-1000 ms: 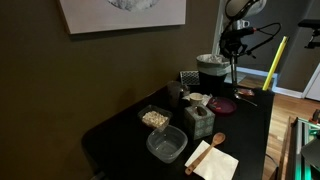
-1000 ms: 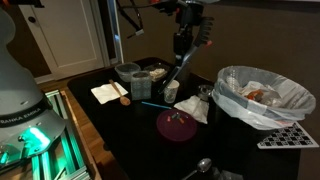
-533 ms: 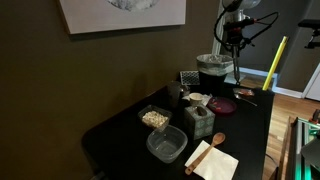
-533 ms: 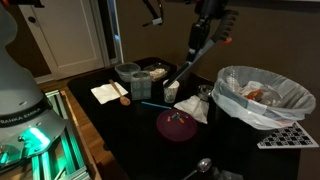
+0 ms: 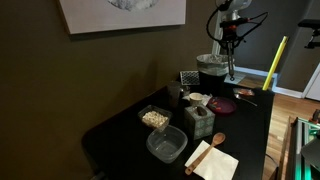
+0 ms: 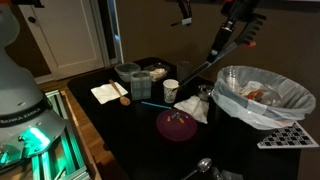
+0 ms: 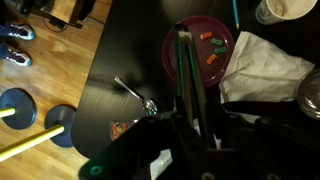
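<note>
My gripper [image 6: 236,14] hangs high above the black table [image 5: 120,135], shut on the top of a long pair of tongs [image 6: 215,42] that slants down and away from it. In an exterior view the gripper [image 5: 231,30] is over the bin with a white bag [image 5: 212,70], and the tongs hang beside it. In the wrist view the tongs run out from between the jaws of the gripper [image 7: 192,115] across a maroon plate [image 7: 200,50] with small bits on it. A crumpled white napkin [image 7: 265,65] lies next to the plate.
The bagged bin [image 6: 255,95] stands at the table's end with a gridded tray [image 6: 285,135] beside it. A metal spoon [image 7: 135,92], a paper cup [image 6: 170,90], plastic containers [image 5: 167,145] and a napkin with a wooden spoon [image 5: 212,158] lie on the table. A yellow pole [image 5: 274,62] leans behind it.
The arm has risen and swung toward the bin, carrying the tongs with it; the tongs' lower end was already in the air and has moved a little higher.
</note>
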Available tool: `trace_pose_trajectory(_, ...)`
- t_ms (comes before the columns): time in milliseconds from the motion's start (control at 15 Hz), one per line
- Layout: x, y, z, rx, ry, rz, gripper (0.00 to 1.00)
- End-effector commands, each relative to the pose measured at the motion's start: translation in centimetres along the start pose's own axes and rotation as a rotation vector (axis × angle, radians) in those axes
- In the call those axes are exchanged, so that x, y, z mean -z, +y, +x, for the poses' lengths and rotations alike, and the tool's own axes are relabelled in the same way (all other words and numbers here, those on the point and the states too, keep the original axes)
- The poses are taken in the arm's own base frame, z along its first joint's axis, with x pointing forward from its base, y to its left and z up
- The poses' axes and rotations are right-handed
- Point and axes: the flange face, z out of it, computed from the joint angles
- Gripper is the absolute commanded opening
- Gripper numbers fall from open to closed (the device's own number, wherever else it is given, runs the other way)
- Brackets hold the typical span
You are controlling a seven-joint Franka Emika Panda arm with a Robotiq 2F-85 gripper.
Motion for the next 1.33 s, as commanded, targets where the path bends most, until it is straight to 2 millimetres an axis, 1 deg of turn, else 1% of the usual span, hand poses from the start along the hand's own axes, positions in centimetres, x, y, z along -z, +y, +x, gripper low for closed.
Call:
trace_pose_trajectory(0,0.1,-0.2,0.2,0.001,0.000,-0.002,0.28)
trace_pose_trajectory(67,0.0,-0.2,0.3,0.001,0.000,-0.002,0.07)
trace_pose_trajectory(400,-0.4,-0.5,2.3,0.103,-0.124,-0.062,0.07)
trace_pose_trajectory(533,-0.9,-1.2,3.3,0.137,-0.158,-0.100,0.07)
trace_pose_trajectory(667,-1.3,-2.2,4.3,0.167,-0.152,-0.135,0.07)
trace_pose_trajectory(933,-2.3,-5.0,6.0,0.254,-0.099,-0.177,0.07)
trace_pose_trajectory(1133,-2.5,-6.4,6.5,0.312,-0.101,-0.176,0.07)
trace_pose_trajectory(1267,-2.6,-6.8,6.5,0.368,-0.135,-0.183,0.07)
